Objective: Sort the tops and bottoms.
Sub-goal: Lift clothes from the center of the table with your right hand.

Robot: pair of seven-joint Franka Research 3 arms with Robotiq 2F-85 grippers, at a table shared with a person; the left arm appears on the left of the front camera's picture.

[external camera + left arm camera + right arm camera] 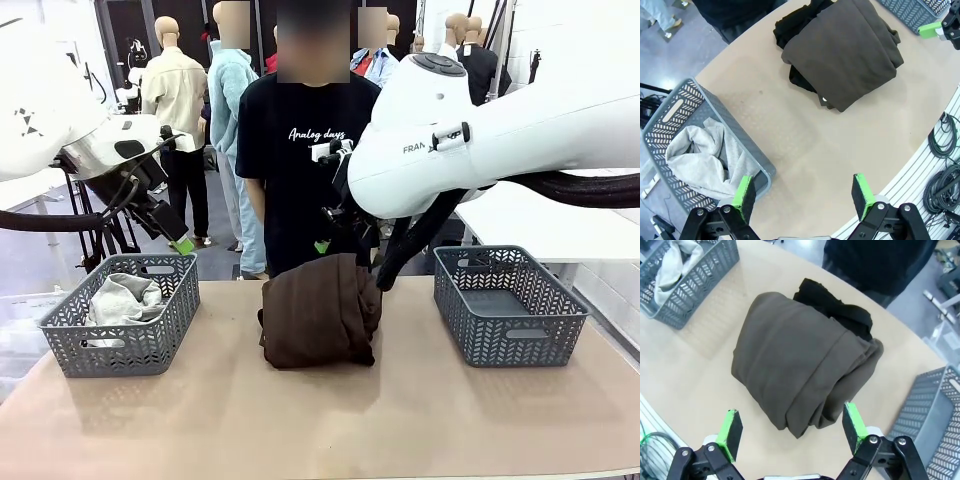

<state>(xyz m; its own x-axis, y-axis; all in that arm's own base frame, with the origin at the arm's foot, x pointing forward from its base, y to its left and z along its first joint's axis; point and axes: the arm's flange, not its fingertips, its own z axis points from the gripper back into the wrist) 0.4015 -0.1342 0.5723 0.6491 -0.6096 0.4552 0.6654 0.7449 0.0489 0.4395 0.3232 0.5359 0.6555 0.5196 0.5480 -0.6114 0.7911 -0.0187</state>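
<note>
1. Table (300, 420) is bearing the dark brown garment (320, 310) at its middle, lying on a black garment (840, 310).
2. Left basket (140, 345) is holding the light grey garment (122, 298).
3. Right gripper (790, 415), fingers spread and empty, is hovering over the brown bundle; it should be pinching one thick fold, sparing the black.
4. Left gripper (802, 180), likewise spread, is hanging near that basket.

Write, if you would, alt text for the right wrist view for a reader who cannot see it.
A folded dark brown garment lies on the tan table over a black garment, just beyond the open right pincer. A grey basket holding a light grey garment stands upper left; a second grey basket, lower right.
</note>
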